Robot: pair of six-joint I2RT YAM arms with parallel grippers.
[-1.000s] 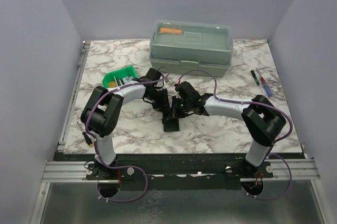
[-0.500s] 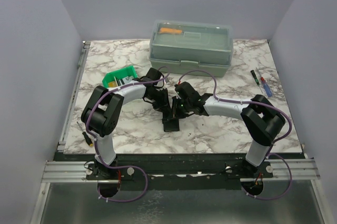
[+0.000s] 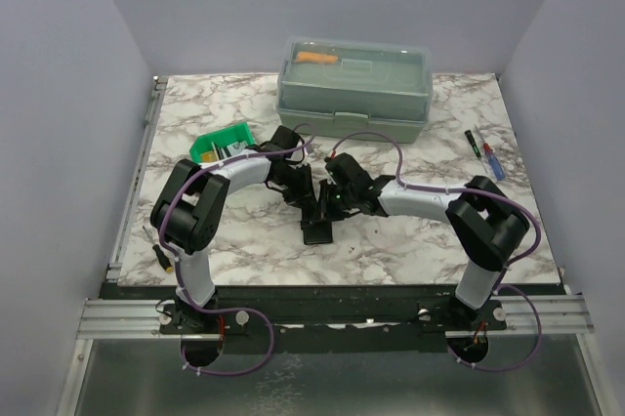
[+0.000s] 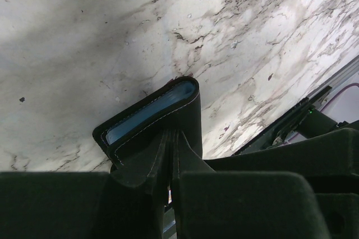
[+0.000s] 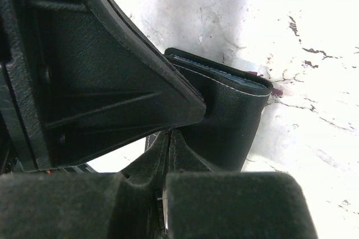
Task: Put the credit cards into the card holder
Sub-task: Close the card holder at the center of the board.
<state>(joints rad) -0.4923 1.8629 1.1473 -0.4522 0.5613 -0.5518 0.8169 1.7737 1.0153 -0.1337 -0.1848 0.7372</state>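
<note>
Card holder (image 4: 188,116) hardly shifts since a second ago — left hand (image 4: 173,148), right hand (image 5: 168,148) each clamped tight on a flap; bluish edge (image 4: 147,116) inside may be cards already loaded

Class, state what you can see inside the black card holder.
Between the card holder's black covers, pale blue layered edges show. The covers, left hand and right hand hide the pockets' contents.

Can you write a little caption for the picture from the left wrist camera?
The left gripper pinches a flap of the black card holder, with the marble table behind it.
</note>
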